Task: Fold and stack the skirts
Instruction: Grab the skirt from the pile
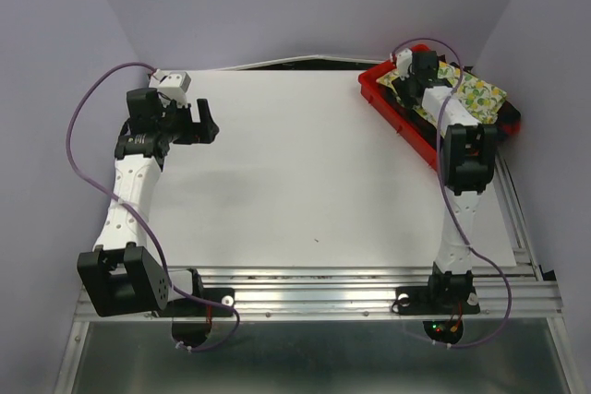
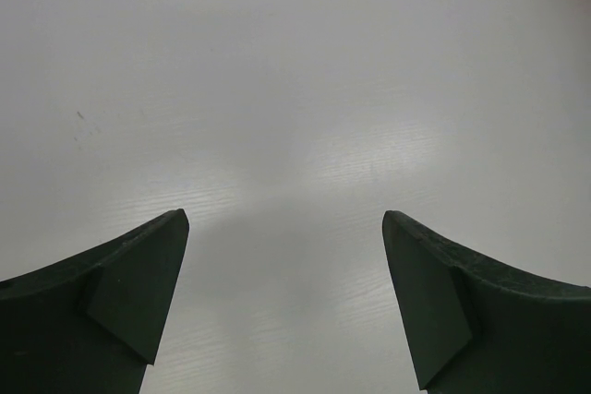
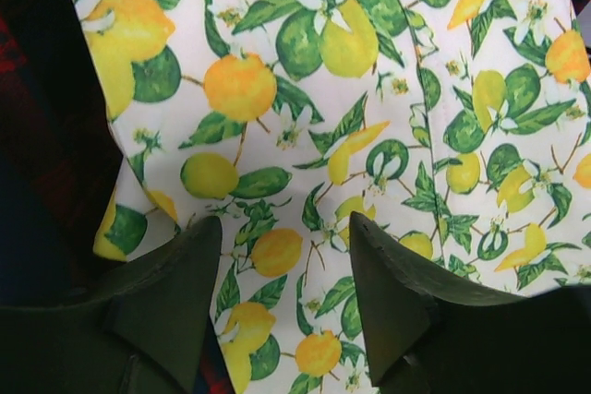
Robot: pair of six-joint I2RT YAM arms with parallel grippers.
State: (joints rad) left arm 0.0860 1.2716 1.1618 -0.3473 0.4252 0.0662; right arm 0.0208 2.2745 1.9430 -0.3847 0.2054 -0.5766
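Observation:
The lemon-print skirt (image 1: 480,95) lies in the red tray (image 1: 392,110) at the back right, on top of the dark plaid skirt (image 1: 510,121), of which only an edge shows. My right gripper (image 1: 409,65) hovers low over the tray. In the right wrist view its jaws (image 3: 286,228) are open, with the lemon skirt (image 3: 314,89) right beneath and between them, and dark plaid cloth (image 3: 42,136) at the left. My left gripper (image 1: 211,122) is open and empty above the bare white table (image 2: 295,89) at the back left.
The white tabletop (image 1: 305,173) spans the middle. Purple walls close in on the left, back and right. The red tray sits at an angle against the right wall. The aluminium rail (image 1: 314,297) and arm bases are at the near edge.

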